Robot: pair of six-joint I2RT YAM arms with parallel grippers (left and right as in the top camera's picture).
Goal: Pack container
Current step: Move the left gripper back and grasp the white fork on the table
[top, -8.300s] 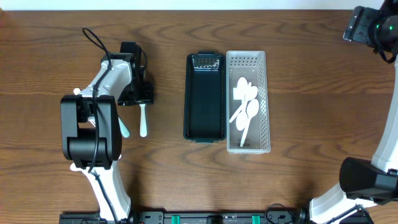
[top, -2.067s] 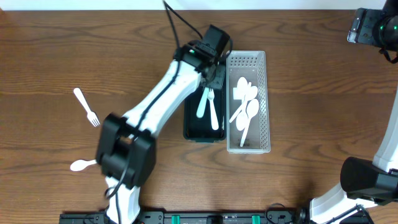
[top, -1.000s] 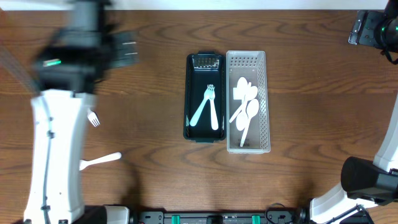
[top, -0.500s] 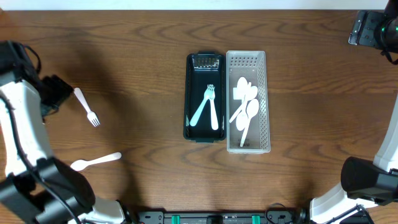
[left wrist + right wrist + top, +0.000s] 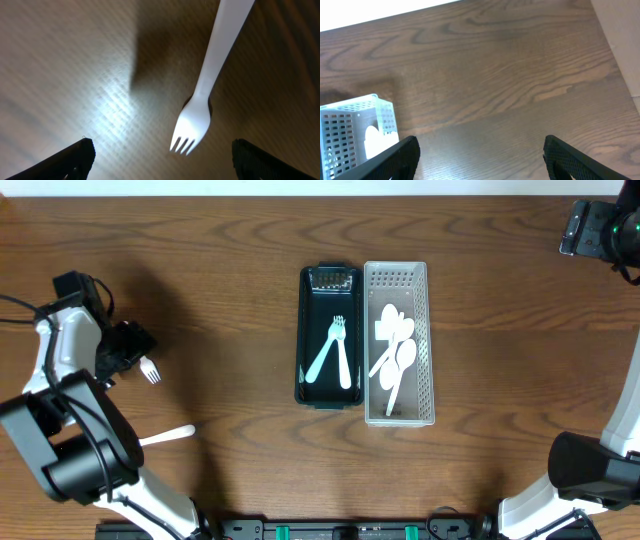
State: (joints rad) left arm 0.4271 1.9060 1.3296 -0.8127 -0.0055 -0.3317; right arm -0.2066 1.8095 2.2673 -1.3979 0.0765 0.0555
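The fork (image 5: pixel 199 107) lies flat on the tabletop (image 5: pixel 75 60) just ahead of my left tool (image 5: pixel 162 161), whose fingers are spread wide with nothing between them. I judge it very light and thin: stiff enough to lift, but slick plastic that could skate or flip if pinched at one end. I'd take it across the handle just above the neck (the flat part gives the pads something to bite).

The left wrist view gives me what I need for that: tines pointing toward the tool, handle running away up the frame. Overhead, the arm hides most of the fork and only the tined end shows. The overhead shows the rest: a spoon (image 5: pixel 168 435) loose nearby, two forks (image 5: pixel 335 352) in the black tray (image 5: pixel 304 330), and spoons (image 5: pixel 395 345) in the white basket (image 5: pixel 428 340). My right tool (image 5: pixel 485 157) is released and empty, well off at the far corner.
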